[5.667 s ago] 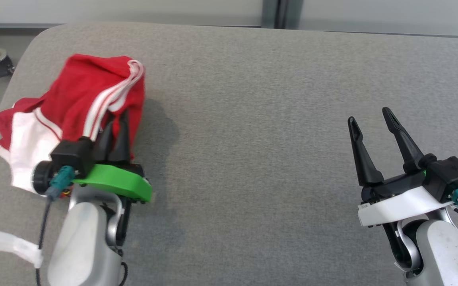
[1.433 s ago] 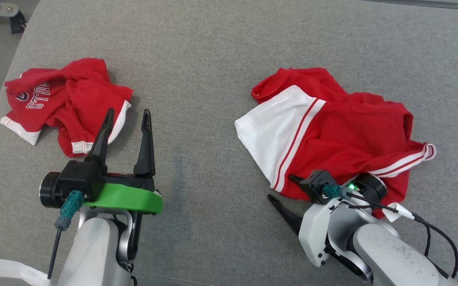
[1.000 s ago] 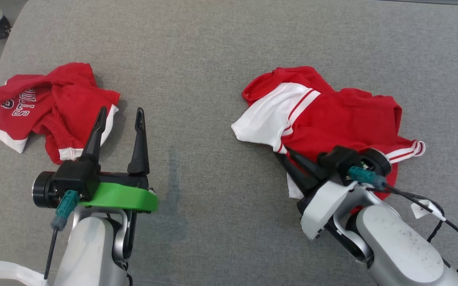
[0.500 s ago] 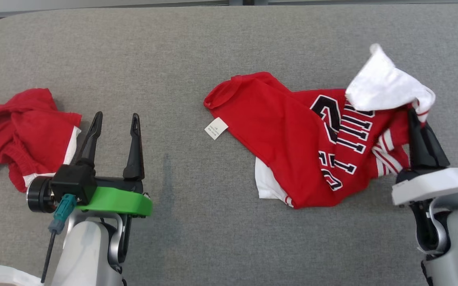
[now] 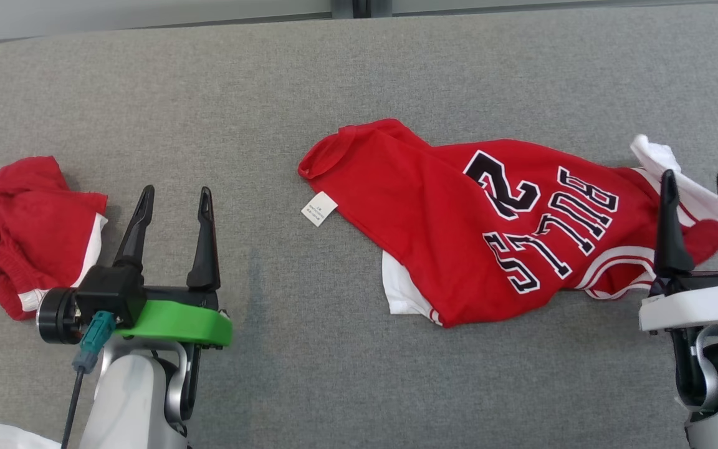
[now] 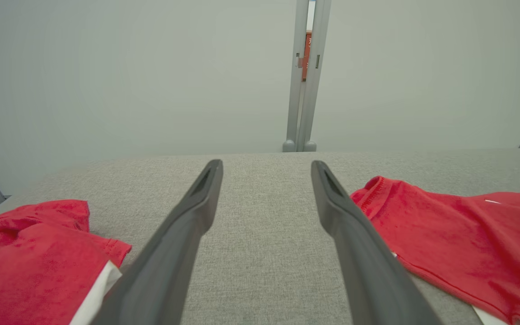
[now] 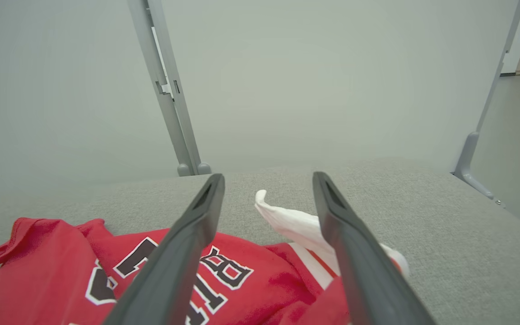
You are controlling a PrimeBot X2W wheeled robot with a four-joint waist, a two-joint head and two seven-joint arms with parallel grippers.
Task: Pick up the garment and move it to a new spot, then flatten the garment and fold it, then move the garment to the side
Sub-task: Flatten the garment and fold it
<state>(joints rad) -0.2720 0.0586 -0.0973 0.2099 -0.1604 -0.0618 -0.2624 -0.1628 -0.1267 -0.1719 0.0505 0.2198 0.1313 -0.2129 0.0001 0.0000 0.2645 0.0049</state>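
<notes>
The garment (image 5: 490,224) is a red jersey with white trim and black-and-white lettering. It lies spread but rumpled at the centre right of the grey surface, and the right wrist view shows it too (image 7: 242,275). My right gripper (image 5: 695,181) stands open over the jersey's right end, where a white sleeve (image 5: 658,159) sticks up between its fingers without being pinched. In the right wrist view that sleeve (image 7: 287,221) lies in the gap between the fingers. My left gripper (image 5: 175,196) is open over bare surface at the left, holding nothing.
A second red and white garment (image 5: 16,231) lies crumpled at the far left, also in the left wrist view (image 6: 30,266). The grey padded surface (image 5: 359,68) ends at a pale wall with a grey metal post (image 6: 303,76). A white label (image 5: 318,209) hangs off the jersey's left end.
My right gripper has opened and let go of the jersey's white sleeve, which dropped. The jersey now lies more spread out. The camera has shifted; my left arm has moved a little.
</notes>
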